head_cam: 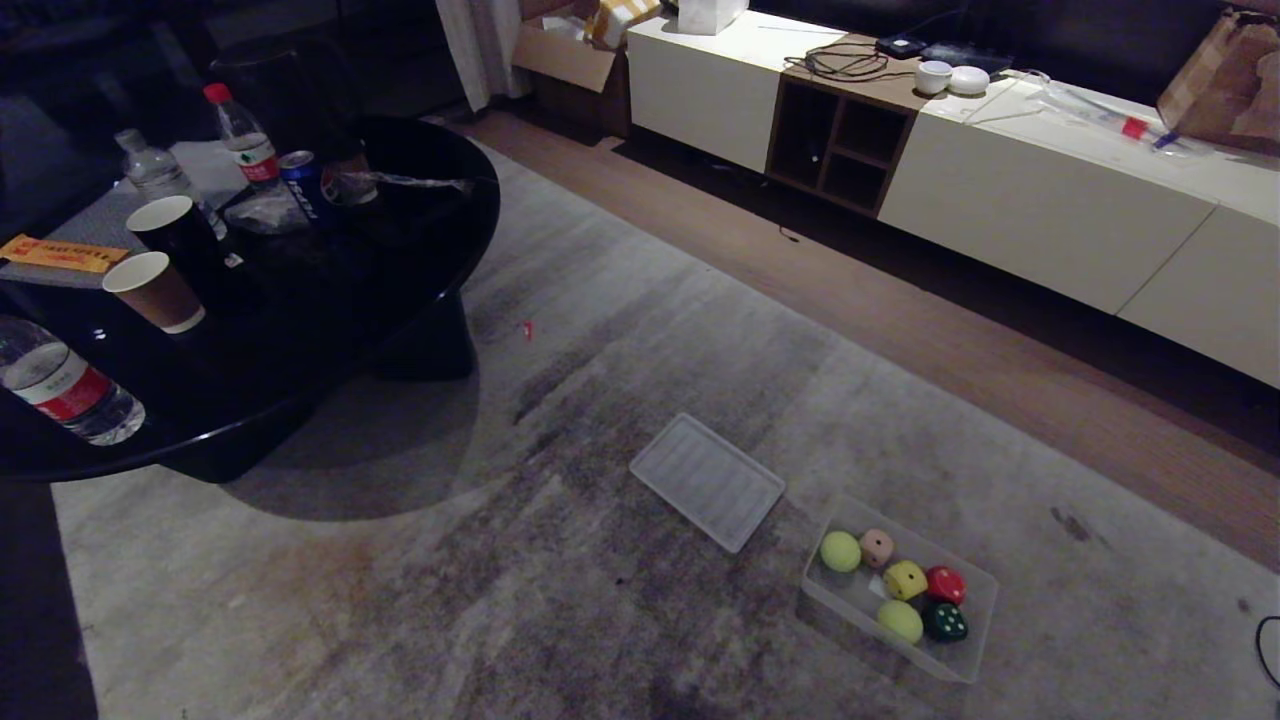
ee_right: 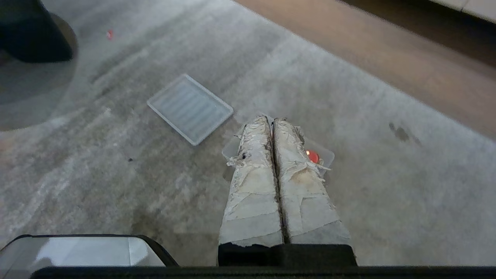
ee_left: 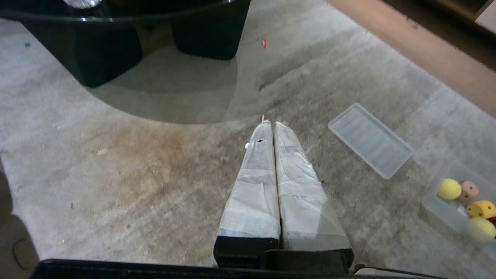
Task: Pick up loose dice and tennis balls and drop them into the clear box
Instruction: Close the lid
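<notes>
Right pincer (ee_right: pixel 273 121) closed above clear box (head_cam: pixel 975 590), box's length running diagonally.

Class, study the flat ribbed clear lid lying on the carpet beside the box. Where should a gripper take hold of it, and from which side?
Grip the clear lid by its raised rim at a long edge, coming from above with one finger inside the rim. It lies flat on the carpet, so probably no finger slips beneath it. The edge away from the clear box has open room.
</notes>
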You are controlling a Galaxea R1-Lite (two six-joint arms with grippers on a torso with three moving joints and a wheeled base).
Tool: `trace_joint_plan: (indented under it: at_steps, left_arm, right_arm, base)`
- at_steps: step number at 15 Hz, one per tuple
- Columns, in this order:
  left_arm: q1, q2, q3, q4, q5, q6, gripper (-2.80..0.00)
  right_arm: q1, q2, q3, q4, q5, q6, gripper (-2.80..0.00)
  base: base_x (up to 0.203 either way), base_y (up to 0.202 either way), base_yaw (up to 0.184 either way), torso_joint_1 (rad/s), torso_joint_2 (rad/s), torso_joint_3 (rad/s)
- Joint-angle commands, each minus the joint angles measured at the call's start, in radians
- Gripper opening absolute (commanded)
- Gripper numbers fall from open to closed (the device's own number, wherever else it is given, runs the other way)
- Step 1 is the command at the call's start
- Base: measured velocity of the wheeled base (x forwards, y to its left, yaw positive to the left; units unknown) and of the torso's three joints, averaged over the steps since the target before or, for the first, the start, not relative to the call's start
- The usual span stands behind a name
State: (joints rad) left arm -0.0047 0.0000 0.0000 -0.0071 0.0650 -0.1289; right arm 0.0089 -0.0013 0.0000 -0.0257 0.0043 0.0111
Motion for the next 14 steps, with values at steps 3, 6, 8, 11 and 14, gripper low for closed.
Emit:
trace_joint_plan:
  at_steps: [3,6,8,11,14]
  left_arm:
    - [0.000,0.002,0.002,-0.001,0.001,-0.001,-2.80]
    - [0.000,0.002,0.002,-0.001,0.001,-0.001,-2.80]
    - [0.000,0.002,0.002,-0.001,0.001,0.000,-2.80]
    - [0.000,0.002,0.002,-0.001,0.001,0.000,-2.80]
    - [0.000,0.002,0.002,-0.001,0.001,0.000,-2.80]
  right_arm:
    - [0.000,0.001,0.011,0.000,0.000,0.001,-2.80]
    - [0.000,0.000,0.011,0.000,0.000,0.001,-2.80]
    - [0.000,0.000,0.011,0.000,0.000,0.001,-2.80]
    - [0.000,0.000,0.011,0.000,0.000,0.001,-2.80]
    - [0.000,0.000,0.011,0.000,0.000,0.001,-2.80]
  base:
    - [0.000,0.000,0.000,0.002,0.00,-0.200]
    - [0.000,0.000,0.000,0.004,0.00,-0.199]
    - [0.000,0.000,0.000,0.000,0.00,-0.197]
    - [0.000,0.000,0.000,0.002,0.00,-0.198]
    - [0.000,0.000,0.000,0.003,0.00,-0.204]
